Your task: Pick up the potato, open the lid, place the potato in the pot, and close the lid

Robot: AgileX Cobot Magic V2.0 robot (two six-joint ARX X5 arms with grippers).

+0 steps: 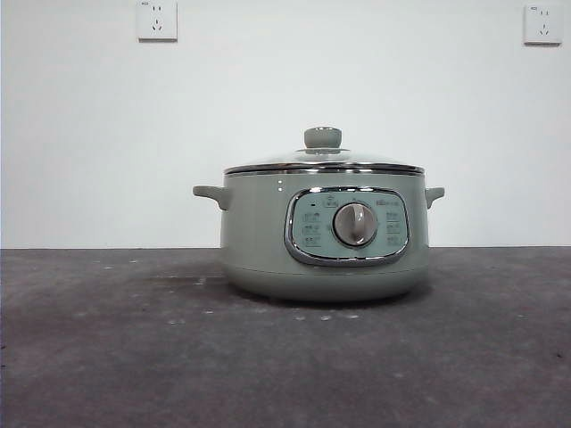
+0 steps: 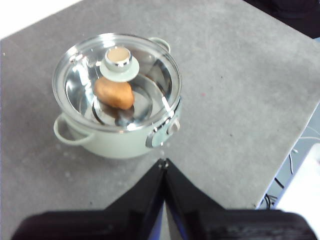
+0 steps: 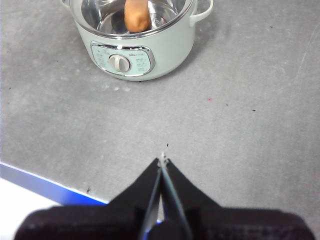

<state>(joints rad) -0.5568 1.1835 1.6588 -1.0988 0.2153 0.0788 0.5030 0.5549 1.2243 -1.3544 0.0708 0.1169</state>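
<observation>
Looking level across the bench [image 1: 107,357] in the front view, the pot [image 1: 268,241] stands alone with the lid [image 1: 323,162] seated flat on its rim and no arm in sight; the potato is hidden there.

In the left wrist view, the left gripper [image 2: 163,164] hangs clear of the pot [image 2: 120,142], its jaws pressed together on nothing. Through the glass of the lid [image 2: 150,60] the potato [image 2: 114,93] lies on the pot's steel floor, beneath the knob [image 2: 118,62].

In the right wrist view, the right gripper [image 3: 162,161] is well apart from the pot [image 3: 170,47], jaws closed and empty; the potato [image 3: 137,16] shows inside.

The task looks finished. The remaining risk is small: an arm swinging low past the pot could catch a side handle or the knob and shift the lid off its seat.
</observation>
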